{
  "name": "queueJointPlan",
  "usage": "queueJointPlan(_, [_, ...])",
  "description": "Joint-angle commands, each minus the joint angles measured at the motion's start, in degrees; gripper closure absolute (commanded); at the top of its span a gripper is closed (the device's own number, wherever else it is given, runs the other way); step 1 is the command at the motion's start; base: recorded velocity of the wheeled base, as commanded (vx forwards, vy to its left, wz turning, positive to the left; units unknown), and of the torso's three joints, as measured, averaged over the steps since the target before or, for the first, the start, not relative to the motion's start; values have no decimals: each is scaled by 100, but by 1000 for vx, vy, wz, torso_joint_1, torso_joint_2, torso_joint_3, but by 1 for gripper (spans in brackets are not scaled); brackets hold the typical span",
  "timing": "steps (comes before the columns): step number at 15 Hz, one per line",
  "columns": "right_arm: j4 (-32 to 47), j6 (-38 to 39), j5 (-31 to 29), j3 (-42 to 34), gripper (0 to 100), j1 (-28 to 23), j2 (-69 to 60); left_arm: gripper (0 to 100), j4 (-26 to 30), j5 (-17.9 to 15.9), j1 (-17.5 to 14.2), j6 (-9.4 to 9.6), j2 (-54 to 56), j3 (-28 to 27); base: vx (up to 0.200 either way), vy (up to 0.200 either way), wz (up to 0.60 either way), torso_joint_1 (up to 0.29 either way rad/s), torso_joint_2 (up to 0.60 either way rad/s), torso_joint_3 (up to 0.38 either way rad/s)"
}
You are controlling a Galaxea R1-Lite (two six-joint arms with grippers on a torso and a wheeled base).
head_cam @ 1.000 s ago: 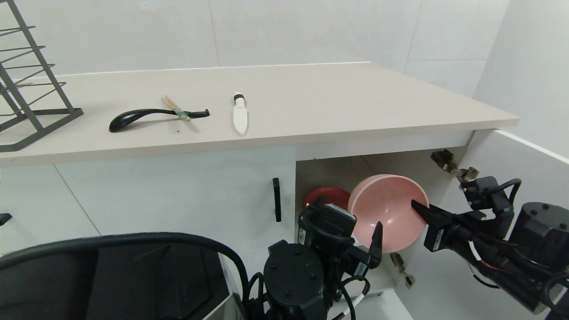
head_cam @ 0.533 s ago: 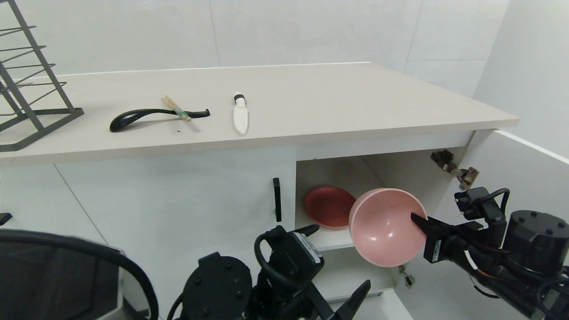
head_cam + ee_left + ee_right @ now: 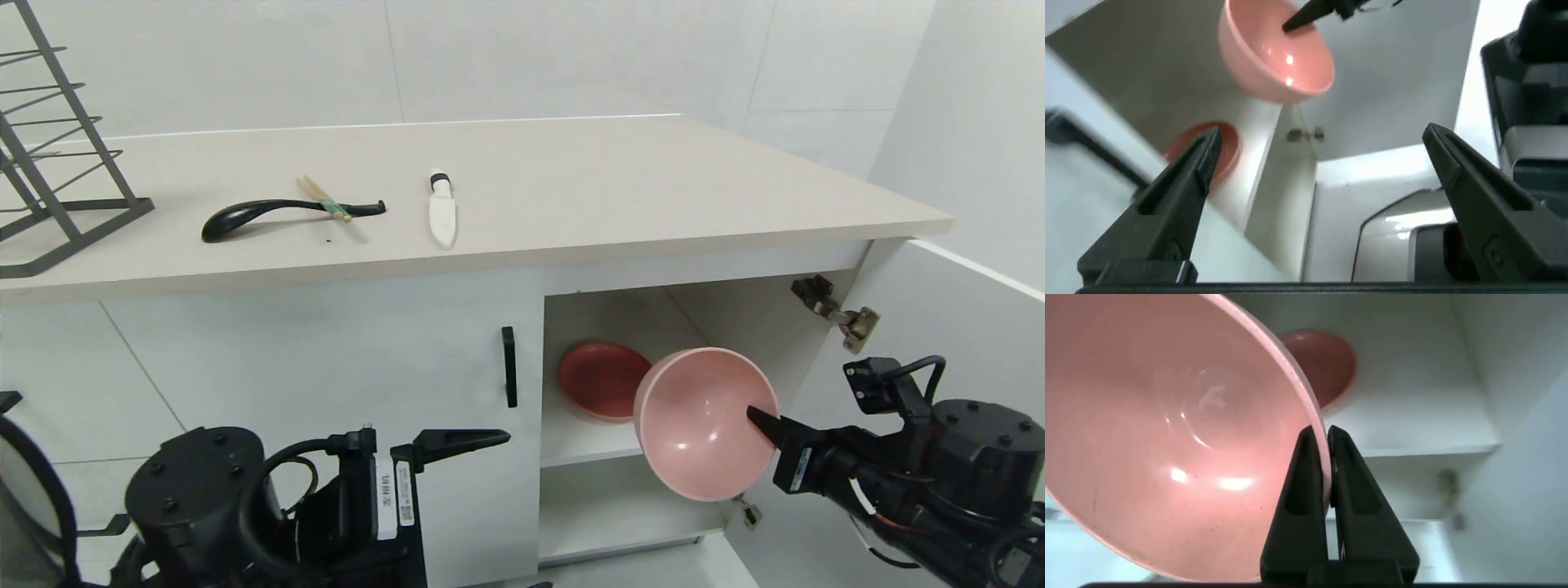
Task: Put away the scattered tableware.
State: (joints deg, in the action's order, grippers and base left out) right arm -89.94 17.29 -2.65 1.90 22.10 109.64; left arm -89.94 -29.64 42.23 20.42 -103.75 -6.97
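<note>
On the beige counter (image 3: 612, 180) lie a black plastic ladle (image 3: 222, 222), wooden chopsticks (image 3: 325, 200) and a white knife (image 3: 441, 216); right gripper (image 3: 1328, 441) clamps a pink bowl (image 3: 694, 433); left gripper (image 3: 1323, 135) gapes wide.

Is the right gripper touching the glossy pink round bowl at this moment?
Touching. The right wrist view shows the right gripper with its jaws closed on the rim of the glossy pink round bowl, no gap on either side.

Pink bowl (image 3: 694, 425) tipped on edge before open cabinet (image 3: 735, 310), rim pinched by right gripper (image 3: 758, 418) from its 3 o'clock. Red plate (image 3: 602, 380) on upper shelf (image 3: 571, 437), bowl's 10 o'clock. Bench (image 3: 612, 188): black ladle (image 3: 245, 216), chopsticks (image 3: 324, 198) across its handle; white knife (image 3: 441, 212) at ladle's 3 o'clock.
</note>
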Motion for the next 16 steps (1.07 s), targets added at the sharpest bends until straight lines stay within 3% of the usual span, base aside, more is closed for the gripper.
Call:
queueJointPlan(1, [-6, 170, -8, 38, 100, 216, -31, 0, -6, -7, -197, 15, 303, 337, 0, 0, 0, 0, 0, 0])
queueJointPlan(3, [-6, 284, -8, -6, 100, 374, -22, 0, -6, -7, -364, 24, 444, 697, 0, 0, 0, 0, 0, 0])
queueJointPlan(7, [-6, 530, -17, 73, 100, 374, 40, 0, -6, 2, -1103, 67, 1033, 697, 0, 0, 0, 0, 0, 0])
queueJointPlan(9, [-6, 539, -17, 100, 100, 304, 154, 0, -6, 10, -1463, 322, 1121, 697, 0, 0, 0, 0, 0, 0])
queueJointPlan(11, [-6, 539, -17, 135, 100, 312, 418, 0, -6, 10, -1525, 357, 1156, 697, 0, 0, 0, 0, 0, 0])
queueJointPlan(13, [-6, 539, -17, 311, 100, 295, 541, 0, -6, 19, -1525, 226, 1270, 697, 0, 0, 0, 0, 0, 0])
queueJointPlan(15, [-6, 530, -8, 601, 100, 330, 769, 0, -6, 19, -1454, -803, 1920, 697, 0, 0, 0, 0, 0, 0])
queueJointPlan(16, [-6, 521, -8, 777, 100, 339, 892, 0, -6, 10, -1419, -1207, 2210, 697, 0, 0, 0, 0, 0, 0])
